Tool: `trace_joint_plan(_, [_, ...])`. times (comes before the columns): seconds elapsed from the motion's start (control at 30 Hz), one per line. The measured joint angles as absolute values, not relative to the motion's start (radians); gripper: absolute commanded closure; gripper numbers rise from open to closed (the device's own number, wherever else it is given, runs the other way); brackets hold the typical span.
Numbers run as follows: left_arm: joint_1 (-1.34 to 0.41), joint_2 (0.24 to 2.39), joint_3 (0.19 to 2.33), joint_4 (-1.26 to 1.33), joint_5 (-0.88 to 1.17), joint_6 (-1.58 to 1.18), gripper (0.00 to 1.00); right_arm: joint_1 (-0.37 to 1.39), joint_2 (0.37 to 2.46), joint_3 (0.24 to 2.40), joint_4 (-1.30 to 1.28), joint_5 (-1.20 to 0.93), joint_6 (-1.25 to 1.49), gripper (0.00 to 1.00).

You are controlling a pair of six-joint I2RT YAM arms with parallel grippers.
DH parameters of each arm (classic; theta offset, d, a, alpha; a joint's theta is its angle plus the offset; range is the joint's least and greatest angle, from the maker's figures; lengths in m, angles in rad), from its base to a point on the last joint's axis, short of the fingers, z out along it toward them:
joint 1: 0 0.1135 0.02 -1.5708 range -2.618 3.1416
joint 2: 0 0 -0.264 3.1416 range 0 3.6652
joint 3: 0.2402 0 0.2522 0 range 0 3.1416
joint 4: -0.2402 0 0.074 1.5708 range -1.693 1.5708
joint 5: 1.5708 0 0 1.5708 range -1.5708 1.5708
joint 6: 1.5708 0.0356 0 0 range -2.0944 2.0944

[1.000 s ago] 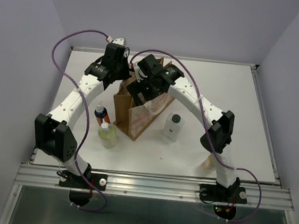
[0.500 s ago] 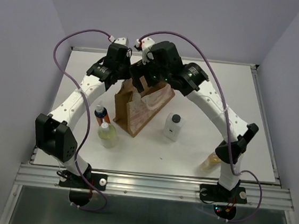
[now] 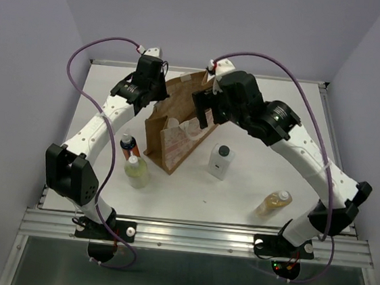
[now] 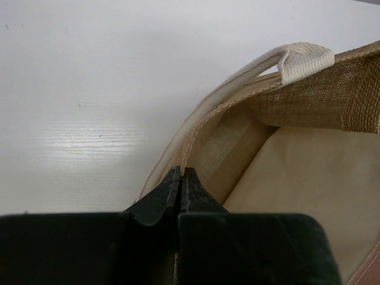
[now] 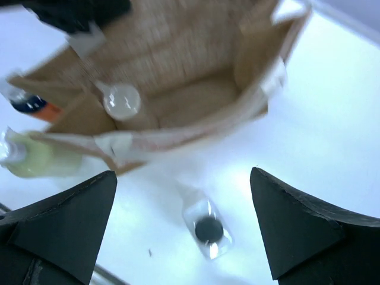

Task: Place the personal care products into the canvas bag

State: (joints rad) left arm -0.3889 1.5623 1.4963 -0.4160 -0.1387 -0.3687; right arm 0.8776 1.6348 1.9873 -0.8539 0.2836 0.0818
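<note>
The canvas bag (image 3: 176,133) stands upright mid-table. My left gripper (image 4: 181,172) is shut on the bag's brown back-left rim (image 3: 156,92). My right gripper (image 5: 183,175) is open and empty, hovering above the bag's right side (image 3: 202,114). Inside the bag (image 5: 178,89) a bottle with a pale round top (image 5: 122,100) shows. The orange bottle (image 3: 129,145) and the yellow-green bottle (image 3: 136,171) stand left of the bag. The white square bottle (image 3: 221,161) stands to its right, seen below my right fingers (image 5: 208,228). The amber bottle (image 3: 273,204) lies front right.
The table's metal rail (image 3: 194,235) runs along the near edge by the arm bases. Purple cables (image 3: 76,62) arc over both arms. Lavender walls close in the left, right and back sides.
My right gripper has risen out of the bag's mouth and swung to the right, open. Its arm no longer covers the amber bottle. The left gripper keeps holding the bag's rim.
</note>
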Motion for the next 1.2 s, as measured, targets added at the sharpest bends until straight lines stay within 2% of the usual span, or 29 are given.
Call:
trace_joint_plan(0.2, [-0.389, 1.562, 1.496, -0.415, -0.142, -0.368, 1.00, 0.876, 1.340, 1.716, -1.002, 0.394, 0.289, 0.00])
trace_joint_plan(0.4, [-0.389, 1.562, 1.496, -0.415, -0.142, -0.368, 1.00, 0.871, 1.186, 1.589, -1.106, 0.360, 0.351, 0.00])
trace_joint_plan(0.7, [-0.389, 1.562, 1.496, -0.415, -0.142, -0.368, 1.00, 0.849, 1.310, 1.386, -1.026, 0.264, 0.197, 0.00])
trace_joint_plan(1.0, [-0.389, 1.562, 1.496, -0.415, -0.143, -0.367, 1.00, 0.705, 1.438, 1.341, -0.896, 0.121, 0.042, 0.00])
trace_joint_plan(1.2, [-0.389, 1.562, 1.496, -0.415, -0.143, -0.367, 1.00, 0.694, 1.480, 1.325, -0.846, -0.015, -0.055, 0.01])
